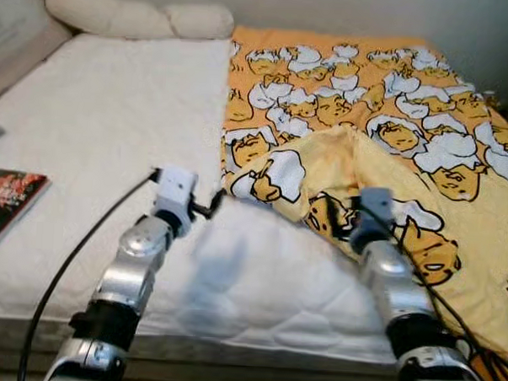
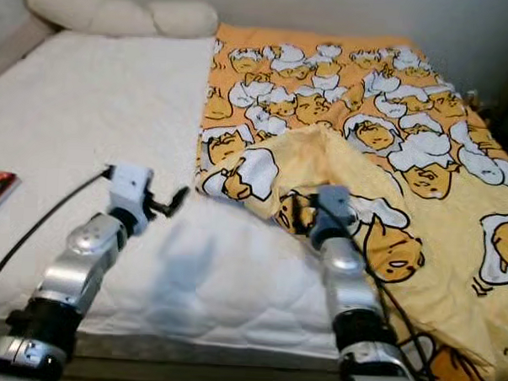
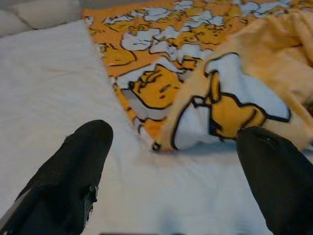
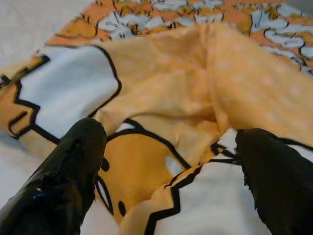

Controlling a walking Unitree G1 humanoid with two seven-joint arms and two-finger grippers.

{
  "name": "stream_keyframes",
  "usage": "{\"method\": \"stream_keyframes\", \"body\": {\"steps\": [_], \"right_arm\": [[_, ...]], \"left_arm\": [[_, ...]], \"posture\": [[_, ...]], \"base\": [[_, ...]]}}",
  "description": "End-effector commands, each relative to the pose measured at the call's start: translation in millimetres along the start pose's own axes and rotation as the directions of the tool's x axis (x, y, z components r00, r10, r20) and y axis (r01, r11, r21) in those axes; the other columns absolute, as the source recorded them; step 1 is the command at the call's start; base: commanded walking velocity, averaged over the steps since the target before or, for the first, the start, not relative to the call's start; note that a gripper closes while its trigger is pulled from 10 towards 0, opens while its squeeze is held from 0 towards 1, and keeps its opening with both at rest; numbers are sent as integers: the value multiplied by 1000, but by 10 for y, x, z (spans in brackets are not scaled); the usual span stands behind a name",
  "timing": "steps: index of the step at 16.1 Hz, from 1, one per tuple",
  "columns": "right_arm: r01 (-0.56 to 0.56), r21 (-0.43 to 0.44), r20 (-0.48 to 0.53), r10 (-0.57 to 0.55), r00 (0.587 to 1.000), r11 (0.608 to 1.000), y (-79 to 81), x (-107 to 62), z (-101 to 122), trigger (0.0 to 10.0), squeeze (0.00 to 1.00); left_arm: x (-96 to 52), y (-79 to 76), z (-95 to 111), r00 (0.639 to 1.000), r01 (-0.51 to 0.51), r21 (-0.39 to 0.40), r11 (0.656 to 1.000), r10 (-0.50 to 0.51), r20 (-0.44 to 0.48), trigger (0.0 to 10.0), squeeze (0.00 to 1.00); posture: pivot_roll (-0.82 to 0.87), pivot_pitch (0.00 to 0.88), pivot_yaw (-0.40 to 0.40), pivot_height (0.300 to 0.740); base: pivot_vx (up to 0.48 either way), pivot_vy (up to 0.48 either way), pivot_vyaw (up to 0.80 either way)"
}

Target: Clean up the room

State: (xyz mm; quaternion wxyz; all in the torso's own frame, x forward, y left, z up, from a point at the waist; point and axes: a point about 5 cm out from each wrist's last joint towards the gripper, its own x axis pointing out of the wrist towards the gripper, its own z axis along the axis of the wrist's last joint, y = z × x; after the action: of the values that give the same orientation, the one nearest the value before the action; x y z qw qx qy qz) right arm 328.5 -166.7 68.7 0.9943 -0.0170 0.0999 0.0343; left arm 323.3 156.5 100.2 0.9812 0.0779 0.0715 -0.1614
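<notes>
The robot stands at the side of the bed (image 1: 97,116), both arms reached out over the white mattress. The blanket (image 1: 383,120), yellow with a cartoon print, covers the half on the robot's right, and its near corner (image 1: 267,178) is folded back on itself in a rumpled heap.

The left gripper (image 1: 209,207) hovers over bare mattress with that folded corner just ahead of it and a little to its right; its fingers (image 3: 73,171) are spread wide, holding nothing. The right gripper (image 4: 171,186) is nearer the cloth, right over the heap, also spread and empty.

The blanket's inner edge runs away from the robot toward the pillow (image 1: 135,17), so I judge spreading it means drawing the cloth toward the robot's left.

The wrist views show both sets of fingers apart; the head views show the right fingers dark against the cloth, left of the wrist. A book (image 1: 9,201) lies near the mattress edge, well to the left.
</notes>
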Motion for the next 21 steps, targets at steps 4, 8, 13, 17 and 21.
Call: {"method": "stream_keyframes", "body": {"steps": [4, 8, 13, 17, 21], "right_arm": [[-70, -100, -55, 65, 996, 993, 39, -20, -39, 10000, 1000], [-137, -357, -276, 35, 960, 924, 32, 125, -165, 10000, 878], [-128, -600, -373, -134, 918, 790, -265, 116, -289, 8980, 0], [-100, -630, -392, -204, 897, 770, -450, 69, -325, 0, 0], [-96, -616, -402, -207, 892, 782, -507, 41, -353, 0, 0]], "left_arm": [[-128, 53, -14, 1000, 20, -1, 1000, -20, 9, 10000, 0], [-177, -95, -51, 980, 195, 73, 978, -193, -38, 10000, 0], [-362, -114, -188, 880, 462, 218, 860, -414, -232, 10000, 0], [-492, -35, -165, 854, 504, 220, 835, -445, -269, 10000, 0], [-505, -63, -137, 838, 532, 207, 821, -473, -273, 10000, 0]], "posture": [[2, 0, -26, 740], [17, 0, -30, 740], [60, 0, -26, 740], [71, 0, 20, 740], [73, 0, 20, 740]], "base": [[0, 0, 0], [0, 0, 0], [0, 0, 0], [0, 0, 0], [0, 0, 0]]}}
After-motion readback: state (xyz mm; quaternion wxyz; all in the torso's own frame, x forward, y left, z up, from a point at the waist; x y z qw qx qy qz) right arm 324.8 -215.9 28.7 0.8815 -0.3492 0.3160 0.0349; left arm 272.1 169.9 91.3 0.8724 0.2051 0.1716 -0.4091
